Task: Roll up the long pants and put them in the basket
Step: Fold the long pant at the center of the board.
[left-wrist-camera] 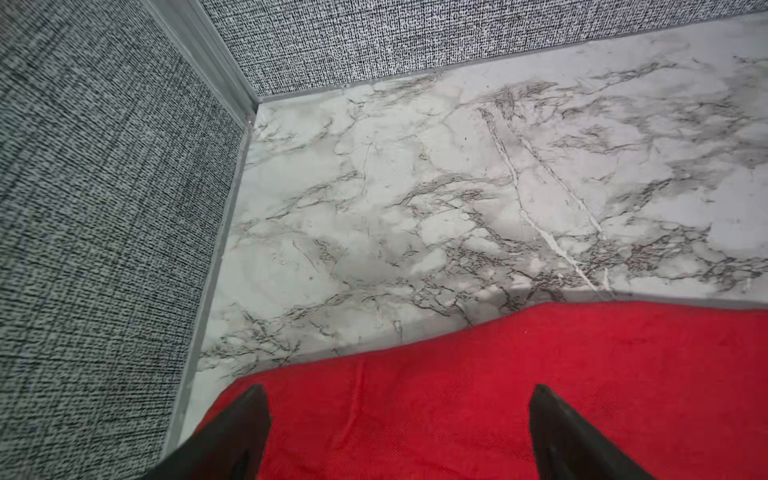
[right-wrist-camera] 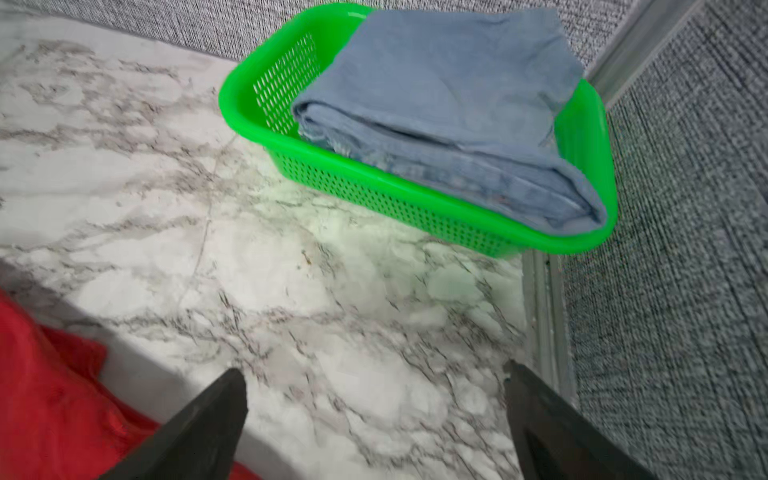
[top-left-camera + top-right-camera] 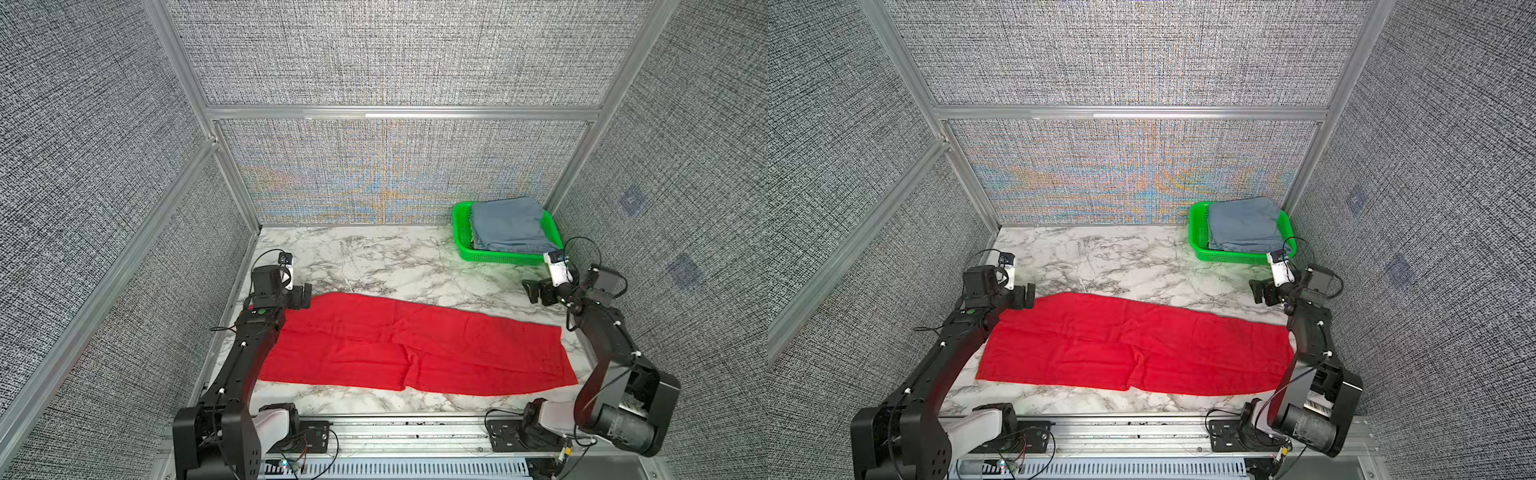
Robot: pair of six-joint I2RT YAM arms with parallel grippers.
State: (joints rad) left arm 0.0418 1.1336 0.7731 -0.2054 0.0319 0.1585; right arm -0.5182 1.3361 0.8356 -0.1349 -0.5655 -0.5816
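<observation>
Marble tabletop [image 3: 374, 257], grey woven walls [image 3: 395, 54].
Green basket [image 3: 498, 257] in far right corner holds folded denim [image 3: 513, 224]; long pants [image 3: 415, 345] flat; both jaws spread, empty.

The bright red soft cloth long pants [image 3: 415, 345] are plain and unmarked. The flat tabletop [image 3: 374, 257] is white marble print with grey veins. The perforated plastic basket [image 3: 460, 232] is vivid green, and the folded denim-like garment [image 3: 511, 224] is faded blue-grey. The woven wall panels [image 3: 374, 54] are speckled grey and black, framed by silver aluminium rails [image 3: 403, 112].
</observation>
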